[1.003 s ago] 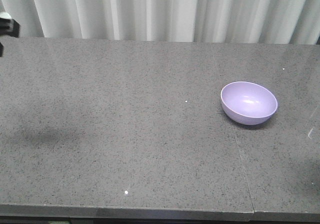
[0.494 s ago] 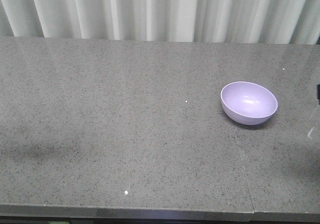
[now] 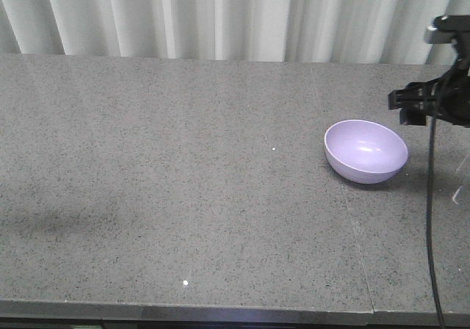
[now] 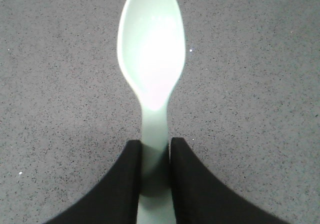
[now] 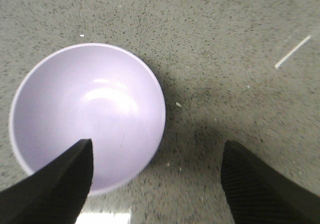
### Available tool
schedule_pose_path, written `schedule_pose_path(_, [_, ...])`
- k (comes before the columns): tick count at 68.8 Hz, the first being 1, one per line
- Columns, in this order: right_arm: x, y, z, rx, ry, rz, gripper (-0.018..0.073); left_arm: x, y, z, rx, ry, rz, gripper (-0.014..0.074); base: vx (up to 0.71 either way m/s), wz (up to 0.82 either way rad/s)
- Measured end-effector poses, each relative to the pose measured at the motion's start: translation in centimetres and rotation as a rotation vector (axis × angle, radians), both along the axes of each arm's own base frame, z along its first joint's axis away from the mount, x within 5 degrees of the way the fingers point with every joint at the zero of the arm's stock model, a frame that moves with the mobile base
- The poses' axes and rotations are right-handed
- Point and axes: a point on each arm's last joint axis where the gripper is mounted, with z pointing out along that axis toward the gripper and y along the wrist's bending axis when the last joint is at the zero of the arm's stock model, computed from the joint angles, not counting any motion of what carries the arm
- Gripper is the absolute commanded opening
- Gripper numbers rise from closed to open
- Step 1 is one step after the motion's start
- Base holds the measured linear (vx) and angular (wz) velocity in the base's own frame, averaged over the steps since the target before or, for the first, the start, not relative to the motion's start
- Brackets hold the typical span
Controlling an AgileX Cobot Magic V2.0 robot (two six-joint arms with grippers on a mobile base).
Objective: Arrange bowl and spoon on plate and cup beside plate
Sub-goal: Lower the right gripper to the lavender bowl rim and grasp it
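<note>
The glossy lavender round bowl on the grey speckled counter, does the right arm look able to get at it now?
Probably yes. The right gripper hovers open above the lavender bowl, one finger over its near rim and the other over bare grey counter beside it, with nothing visible in between.

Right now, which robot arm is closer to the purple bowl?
Right. The right arm hangs beside the bowl, jaws open straddling its rim. The left arm's jaws hold the spoon over bare counter, no bowl in its view.
</note>
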Motion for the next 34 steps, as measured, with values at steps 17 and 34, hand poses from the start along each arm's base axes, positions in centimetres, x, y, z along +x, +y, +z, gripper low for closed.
schedule_pose_path(17, [4.0, 0.2, -5.9, -0.005, 0.104, 0.011, 0.0527, 0.0, 0.0, 0.0, 0.000, 0.000, 0.000, -0.0008, 0.00, 0.00])
schedule_pose_path(34, [5.3, 0.3, -9.6, -0.003, 0.175, 0.013, 0.0456, 0.0, 0.0, 0.0, 0.000, 0.002, 0.000, -0.0008, 0.00, 0.00])
